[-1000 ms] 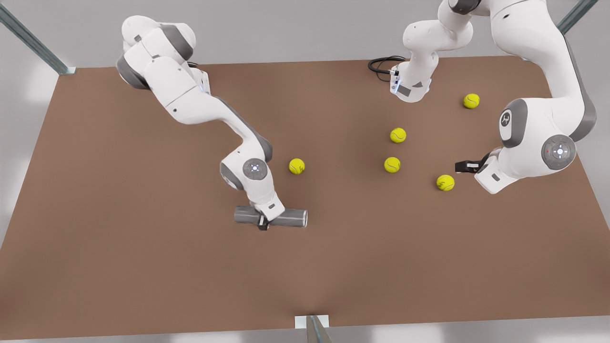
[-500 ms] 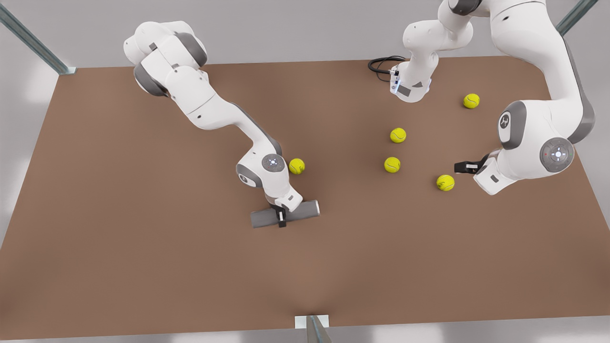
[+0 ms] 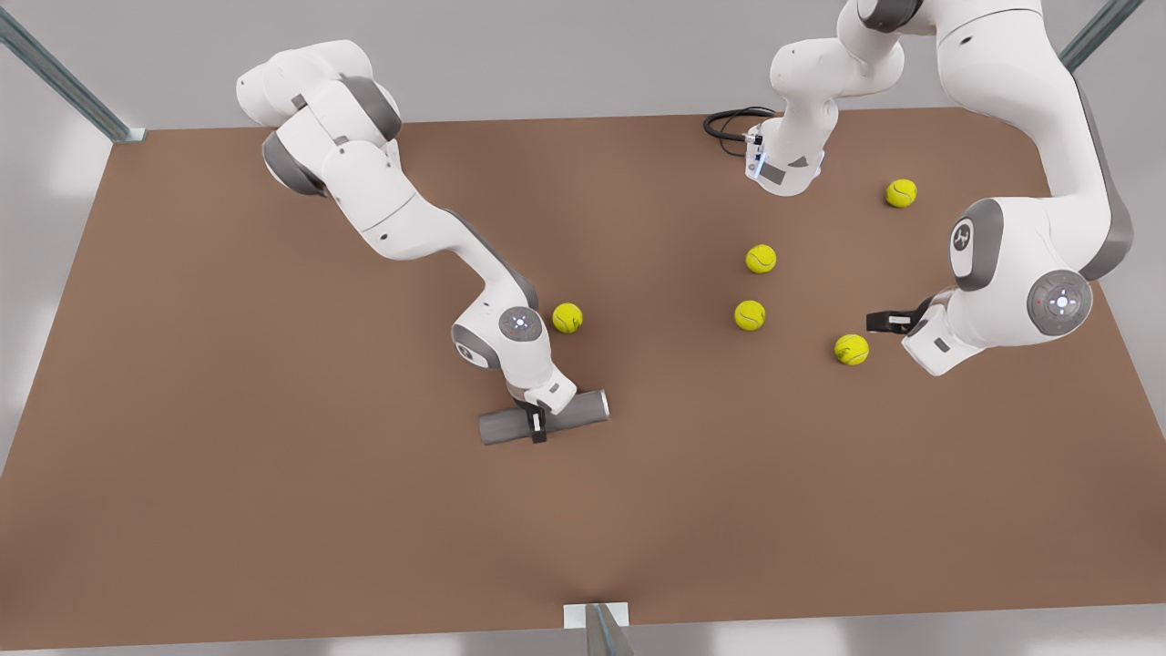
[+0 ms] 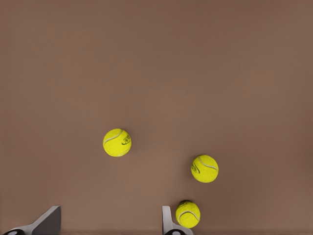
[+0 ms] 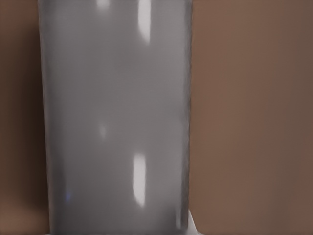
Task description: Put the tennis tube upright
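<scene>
The tube (image 3: 544,418) was a plain dark grey cylinder with a lighter rim at its end toward the front view's right. It lay on its side on the brown table (image 3: 273,410), slightly tilted in plan, the rimmed end a little farther from the camera. In the right wrist view the tube (image 5: 115,117) showed as a smooth grey wall with pale highlights, table beside it

Right gripper (image 3: 536,422) straddled the tube about mid-length, fingers closed on it, one dark finger visible on the near side

Left gripper (image 3: 882,321) hung over the table at the front view's right, waiting, holding nothing; in the left wrist view its two fingertips (image 4: 49,223) stood well apart

Counts: one tube, five tennis balls, two arms
- ball (image 3: 567,318) just beside the right arm's wrist, behind the tube, not touching it
- ball (image 3: 761,259) and ball (image 3: 750,315) mid-table, near each other
- ball (image 3: 852,350) near the left gripper
- ball (image 3: 901,193) farthest back, toward the front view's right

Left wrist view showed three balls, one (image 4: 188,214) just beside a fingertip

A black cable (image 3: 729,123) looped at the table's far edge. Table around the tube was bare brown surface
</scene>
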